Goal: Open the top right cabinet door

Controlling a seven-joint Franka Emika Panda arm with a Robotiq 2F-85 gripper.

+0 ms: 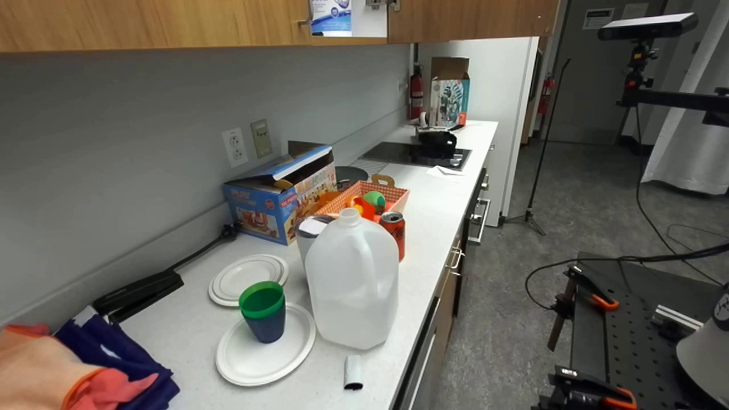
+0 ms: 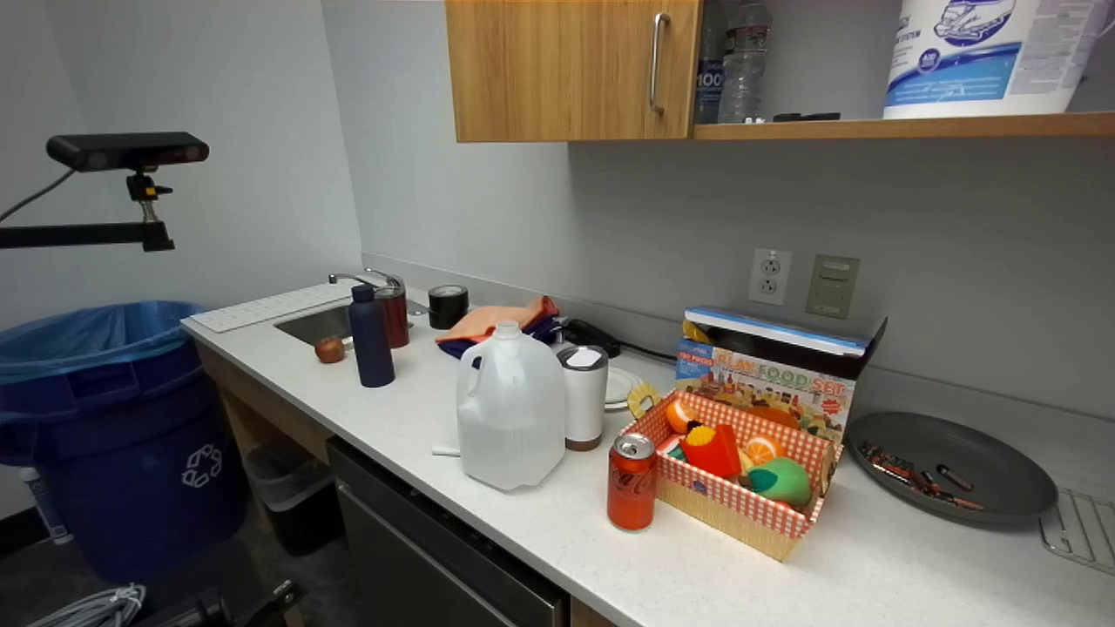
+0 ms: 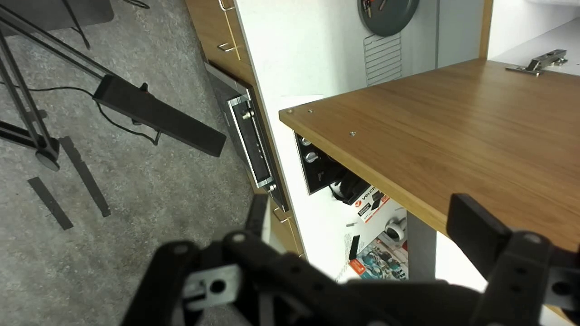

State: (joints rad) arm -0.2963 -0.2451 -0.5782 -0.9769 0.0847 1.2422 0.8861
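Observation:
The top right cabinet door [image 1: 472,20] stands swung open in an exterior view, its inner face showing. The wrist view shows its light-brown inner face [image 3: 435,131], two small screws near a corner, and a silver hinge [image 3: 541,61] at the cabinet. Its bar handle is hidden. My gripper [image 3: 364,219] shows only in the wrist view. It is open, fingers wide apart, nothing between them. The right finger overlaps the door's inner face and edge; the left finger is beyond the edge. I cannot tell whether the right finger touches the door.
The neighbouring wood door [image 2: 566,70] is closed. The open cabinet holds a white-blue tub [image 2: 967,61] and bottles [image 2: 745,65]. On the counter below are a clear jug [image 2: 512,409], a play-food basket [image 2: 732,488], a red can [image 2: 631,483] and a dark pan [image 2: 949,466].

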